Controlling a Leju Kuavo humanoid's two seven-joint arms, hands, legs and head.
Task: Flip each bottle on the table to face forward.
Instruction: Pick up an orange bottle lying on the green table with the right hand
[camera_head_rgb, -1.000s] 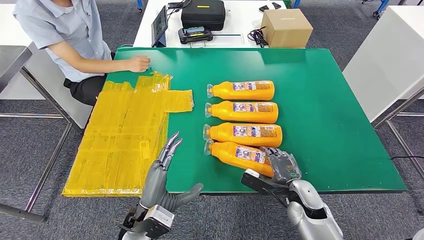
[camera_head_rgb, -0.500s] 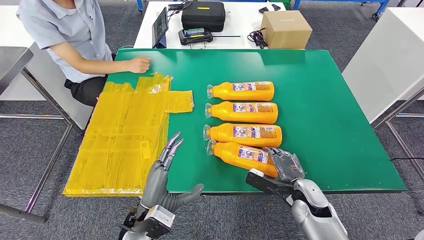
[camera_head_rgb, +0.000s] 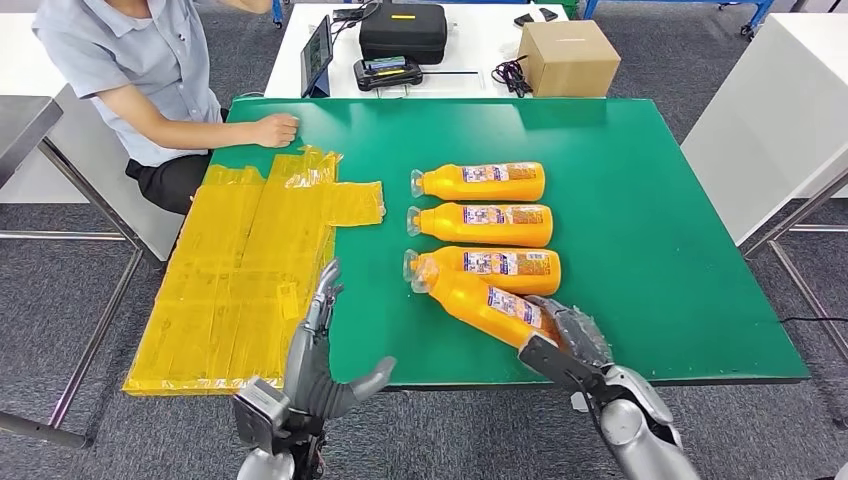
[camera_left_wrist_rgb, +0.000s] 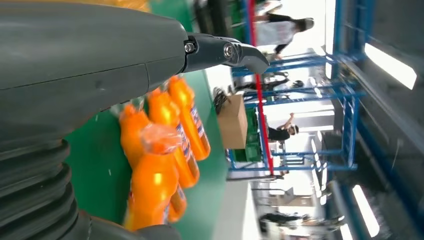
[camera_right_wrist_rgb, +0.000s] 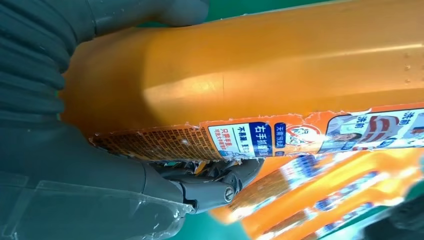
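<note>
Orange nearest bottle (camera_head_rgb: 483, 303) being lifted at table's near edge, long axis running diagonally, cap leaning toward next bottle (camera_head_rgb: 490, 265); your right hand (camera_head_rgb: 572, 338) clamping its base; left hand (camera_head_rgb: 318, 345) hovering apart, fingers spread, holding nothing.

Head view: high on the robot's body, facing forward and down over the flat green table (camera_head_rgb: 650, 200), wide enough to take in the white desk beyond it.
Left wrist view: just behind the grey ribbed left hand (camera_left_wrist_rgb: 75, 65), turned on its side, looking along the table toward blue metal racks (camera_left_wrist_rgb: 345, 125).
Right wrist view: pressed very close to the nearest orange plastic bottle (camera_right_wrist_rgb: 280, 65).
Shared: the row of orange plastic bottles (camera_head_rgb: 480, 225) lies in all three.
</note>
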